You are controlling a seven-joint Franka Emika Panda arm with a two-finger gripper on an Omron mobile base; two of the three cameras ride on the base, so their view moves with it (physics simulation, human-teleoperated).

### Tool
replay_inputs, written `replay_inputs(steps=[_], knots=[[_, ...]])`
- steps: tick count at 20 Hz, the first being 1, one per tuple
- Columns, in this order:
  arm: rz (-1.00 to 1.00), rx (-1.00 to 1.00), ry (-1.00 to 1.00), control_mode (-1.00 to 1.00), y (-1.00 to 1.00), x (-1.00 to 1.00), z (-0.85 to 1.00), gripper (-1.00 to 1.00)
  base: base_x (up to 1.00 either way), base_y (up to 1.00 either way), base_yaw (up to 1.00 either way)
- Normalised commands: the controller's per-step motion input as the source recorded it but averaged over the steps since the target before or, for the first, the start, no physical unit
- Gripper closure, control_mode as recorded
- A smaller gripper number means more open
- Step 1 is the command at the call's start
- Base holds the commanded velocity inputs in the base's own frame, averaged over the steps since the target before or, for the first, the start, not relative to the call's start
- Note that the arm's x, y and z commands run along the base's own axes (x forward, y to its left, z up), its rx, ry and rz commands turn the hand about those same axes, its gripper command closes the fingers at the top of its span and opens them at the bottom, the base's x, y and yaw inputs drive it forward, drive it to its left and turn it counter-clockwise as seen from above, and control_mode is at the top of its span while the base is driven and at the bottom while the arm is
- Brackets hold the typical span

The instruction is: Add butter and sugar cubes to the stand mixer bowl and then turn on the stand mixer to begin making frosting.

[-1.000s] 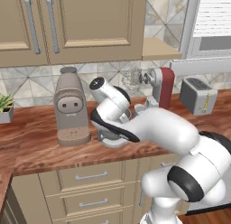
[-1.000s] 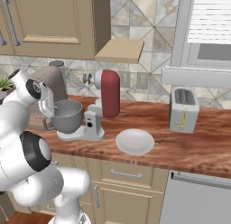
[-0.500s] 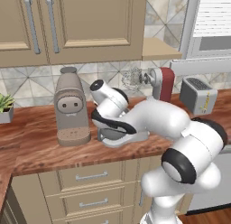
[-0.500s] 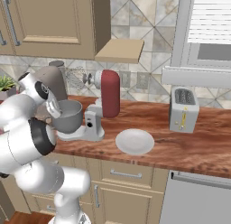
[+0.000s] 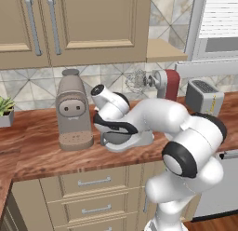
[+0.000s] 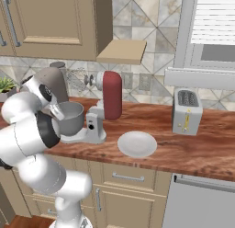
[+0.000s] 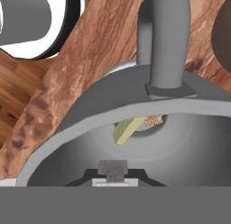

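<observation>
In the hand view the gripper point(image 7: 113, 170) is seen at the bottom centre, just inside the near rim of the bowl point(image 7: 67, 128); a single dark tip shows there, and whether the jaws are apart or together cannot be told. Inside the bowl, toward its far wall at frame centre, a pale yellow butter piece point(image 7: 125, 129) lies tilted, with a brownish sugar cube point(image 7: 153, 120) touching its upper right end. A grey handle point(image 7: 166, 42) rises from the bowl's far rim toward the top of the frame. In the left base view the hand is set low over the bowl point(image 5: 117, 137) at frame centre, hiding most of it. In the right base view the bowl point(image 6: 69, 117) is at middle left, seated on the light grey base of the mixer point(image 6: 110, 96), whose dark red head is tilted up with the whisk point(image 6: 75, 78) pointing to the upper left. A white plate point(image 6: 137, 144) lies on the counter point(image 6: 202, 146) just right of the mixer base. The coffee machine point(image 5: 72, 109) stands left of the bowl in the left base view. Farther right, a toaster point(image 6: 187, 111) stands near the wall.
</observation>
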Motion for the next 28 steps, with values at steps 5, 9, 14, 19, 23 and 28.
replay_inputs(steps=[5, 9, 14, 19, 23, 28], knots=[[0.1, 0.0, 0.0, -1.0, 0.0, 0.06, -0.11, -1.0, 0.0, 0.0, 0.0], [0.1, 0.0, 0.0, -1.0, 0.0, 0.17, -0.17, -1.0, 0.0, 0.0, 0.0], [0.09, 0.0, 0.0, -1.0, 0.0, 0.12, -0.09, -1.0, 0.0, 0.0, 0.0], [0.03, 0.0, 0.0, -1.0, 0.04, -0.19, 0.17, -1.0, 0.0, 0.0, 0.0], [0.0, 0.0, -0.04, -1.0, 0.11, -0.87, 0.67, -1.0, 0.0, 0.0, 0.0], [0.0, 0.03, -0.11, -1.0, 0.01, -0.97, 0.98, -1.0, 0.0, 0.0, 0.0]])
